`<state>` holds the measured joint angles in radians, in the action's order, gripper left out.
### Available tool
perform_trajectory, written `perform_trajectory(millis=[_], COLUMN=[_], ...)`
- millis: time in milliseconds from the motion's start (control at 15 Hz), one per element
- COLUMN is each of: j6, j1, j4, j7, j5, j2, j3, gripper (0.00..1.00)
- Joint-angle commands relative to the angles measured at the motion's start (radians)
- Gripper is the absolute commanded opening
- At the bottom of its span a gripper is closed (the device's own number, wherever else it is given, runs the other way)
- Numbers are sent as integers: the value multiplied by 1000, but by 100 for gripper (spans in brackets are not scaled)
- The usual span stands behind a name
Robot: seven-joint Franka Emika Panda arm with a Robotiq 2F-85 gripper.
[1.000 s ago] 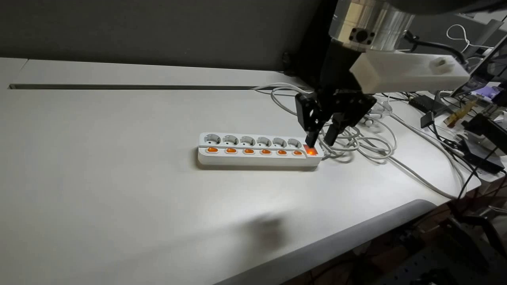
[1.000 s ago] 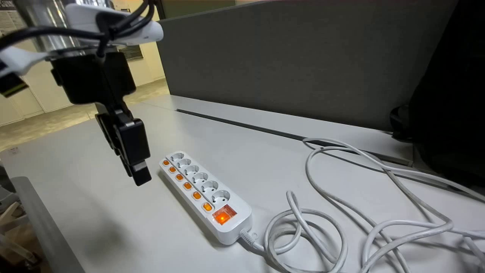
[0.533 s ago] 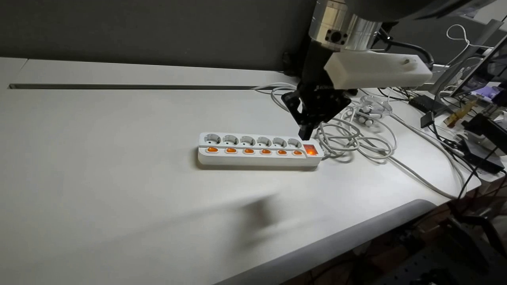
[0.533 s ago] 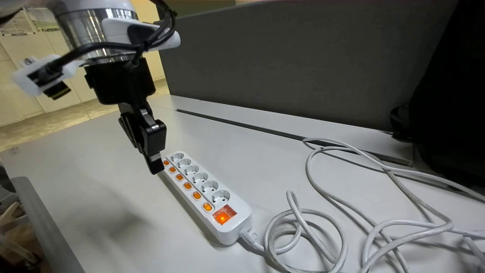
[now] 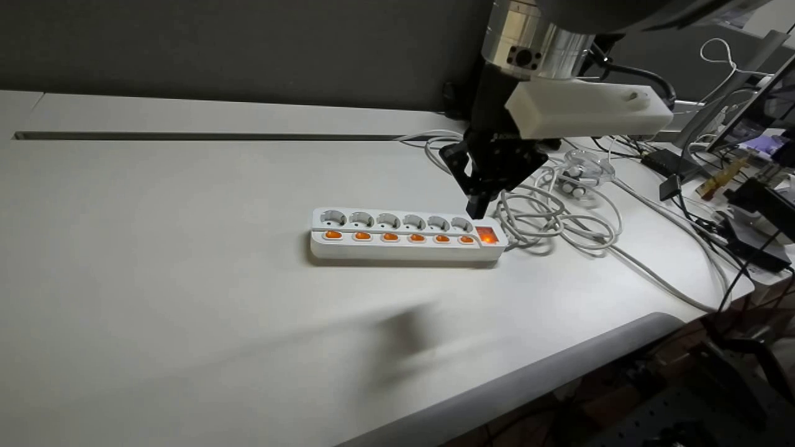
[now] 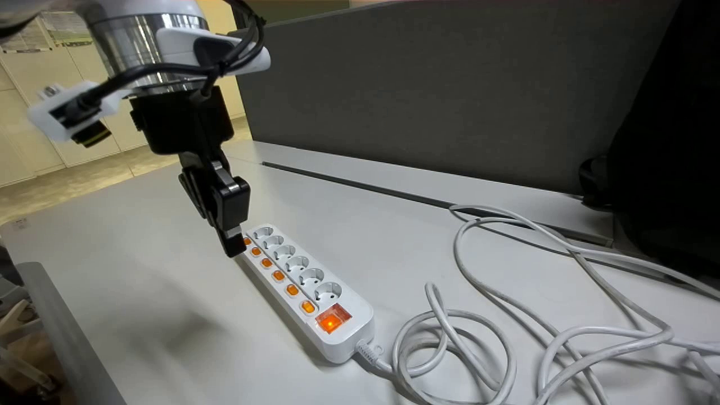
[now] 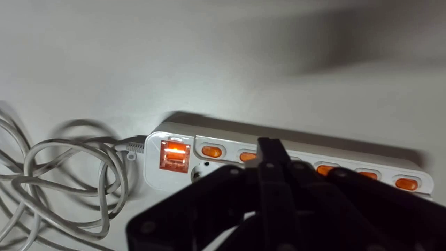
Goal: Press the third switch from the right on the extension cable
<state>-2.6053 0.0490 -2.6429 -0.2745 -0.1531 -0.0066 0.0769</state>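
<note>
White plastic, the power strip (image 5: 407, 251) lies flat on the pale desk (image 5: 186, 298), its long side running nine to three o'clock in an exterior view. The claw (image 5: 476, 209) seems to hang just above it, closed, with nothing visible in its grip, and the third small switch (image 5: 417, 238) from the right sits towards eight o'clock; in the wrist view the claw mostly hides it. Whether the big lit switch (image 5: 487, 235) counts is unclear, but a downward push looks next. Loose cords (image 5: 556, 216) coil at three, a grey partition (image 5: 248, 49) stands at twelve
</note>
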Motion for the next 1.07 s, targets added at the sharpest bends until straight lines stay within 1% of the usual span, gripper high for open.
perform_trajectory(millis=[0,133,400,667,1000], j6=[-57,-105,-187,-261,-308], j1=[-26,-32,-55,-94,-147], j4=[4,8,16,27,65], j7=[-14,-38,-44,-47,-44], j5=[18,4,0,-7,14], j2=[32,60,131,191,247], j3=[-25,-30,-49,-86,-129], gripper=[0,0,0,0,0])
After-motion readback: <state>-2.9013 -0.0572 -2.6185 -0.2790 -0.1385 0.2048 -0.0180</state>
